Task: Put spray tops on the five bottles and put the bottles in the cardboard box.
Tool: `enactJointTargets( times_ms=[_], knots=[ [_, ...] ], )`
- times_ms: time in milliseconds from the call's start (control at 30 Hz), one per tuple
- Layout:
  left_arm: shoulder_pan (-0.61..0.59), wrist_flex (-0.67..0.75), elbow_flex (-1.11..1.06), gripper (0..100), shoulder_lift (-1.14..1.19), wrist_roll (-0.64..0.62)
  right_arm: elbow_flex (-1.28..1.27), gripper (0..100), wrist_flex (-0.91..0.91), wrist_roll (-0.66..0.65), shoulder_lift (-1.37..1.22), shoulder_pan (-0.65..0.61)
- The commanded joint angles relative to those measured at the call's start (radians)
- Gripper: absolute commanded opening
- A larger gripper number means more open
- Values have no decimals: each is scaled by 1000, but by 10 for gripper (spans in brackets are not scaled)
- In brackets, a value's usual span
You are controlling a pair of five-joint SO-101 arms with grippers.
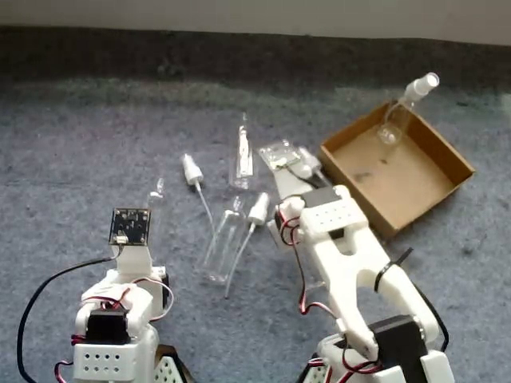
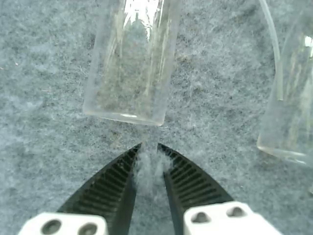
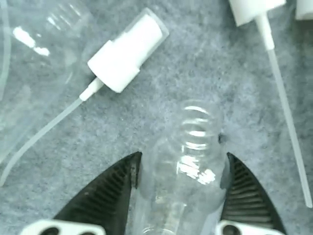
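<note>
While right jaws clamp a clear bottle [image 3: 188,161], left jaws barely parted, empty, near second bottle [image 2: 129,63].

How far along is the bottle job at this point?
Done: one capped bottle leans in the cardboard box. In hand: the right hand grips an uncapped bottle. Left: loose spray tops and other bottles lie on the carpet, waiting to be joined and boxed.

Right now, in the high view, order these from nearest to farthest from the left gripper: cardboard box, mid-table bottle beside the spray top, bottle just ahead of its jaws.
1. Bottle just ahead of the left gripper: closest.
2. Mid-table bottle: to its right.
3. Cardboard box: far right.
</note>
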State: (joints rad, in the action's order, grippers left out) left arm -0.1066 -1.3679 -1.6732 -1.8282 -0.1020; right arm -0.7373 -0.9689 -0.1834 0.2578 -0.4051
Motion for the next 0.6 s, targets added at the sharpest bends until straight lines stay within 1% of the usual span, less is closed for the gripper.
enactJointTargets(
  times_ms=[0, 100, 233, 367, 567],
  knots=[
    [-7, 15, -22, 5, -1, 2, 4, 207, 36, -2, 65, -7],
    [-7, 15, -22, 5, -1, 2, 5, 207, 31, -2, 77, -5],
    [-7, 15, -22, 5, -1, 2, 4, 207, 25, 0, 140, 33],
    [-7, 15, -22, 5, -1, 2, 5, 207, -41, 0, 249, 67],
    [-7, 15, -22, 5, -1, 2, 4, 207, -142, 0, 381, 64]
  ],
)
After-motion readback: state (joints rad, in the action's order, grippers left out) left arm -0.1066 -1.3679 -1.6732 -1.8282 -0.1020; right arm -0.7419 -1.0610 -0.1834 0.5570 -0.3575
